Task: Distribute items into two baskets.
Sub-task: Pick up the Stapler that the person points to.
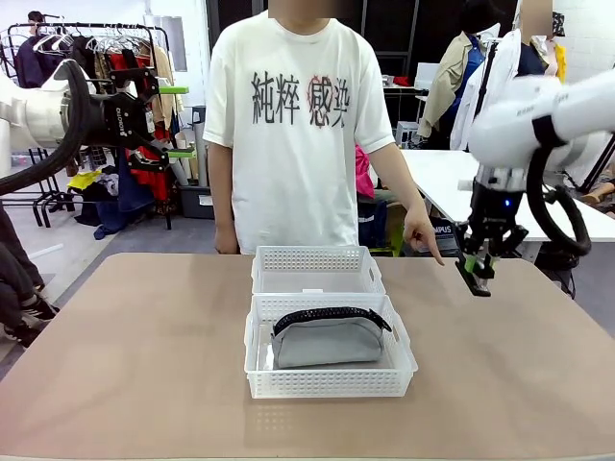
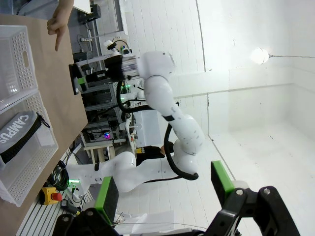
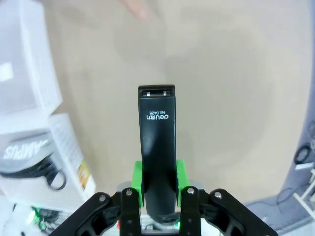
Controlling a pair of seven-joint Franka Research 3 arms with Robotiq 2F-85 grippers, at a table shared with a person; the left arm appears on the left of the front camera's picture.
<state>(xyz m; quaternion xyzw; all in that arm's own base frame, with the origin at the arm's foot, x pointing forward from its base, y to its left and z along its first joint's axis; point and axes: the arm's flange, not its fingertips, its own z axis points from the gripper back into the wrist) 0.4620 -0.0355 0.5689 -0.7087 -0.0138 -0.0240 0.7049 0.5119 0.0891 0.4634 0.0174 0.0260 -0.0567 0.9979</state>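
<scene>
— Colours noted? — Grey pouch (image 1: 327, 341) with black zipper (image 1: 332, 315), in a translucent-white, lattice-sided basket (image 1: 330, 381). — And the rest? — Black stapler (image 3: 157, 142) against green pads (image 3: 139, 183); tan table (image 1: 135, 355); person's white shirt (image 1: 298, 125) bearing dark printed characters.

left claw (image 1: 176, 121) raised, agape; right claw (image 1: 478, 270) clamped, lowered

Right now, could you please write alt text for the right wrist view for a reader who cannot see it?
The right gripper holds a black stapler between its green-padded fingers above the brown table. At the left edge sit two white lattice baskets, one holding a grey pouch with a black zipper. A person's fingertip shows at the top.
</scene>
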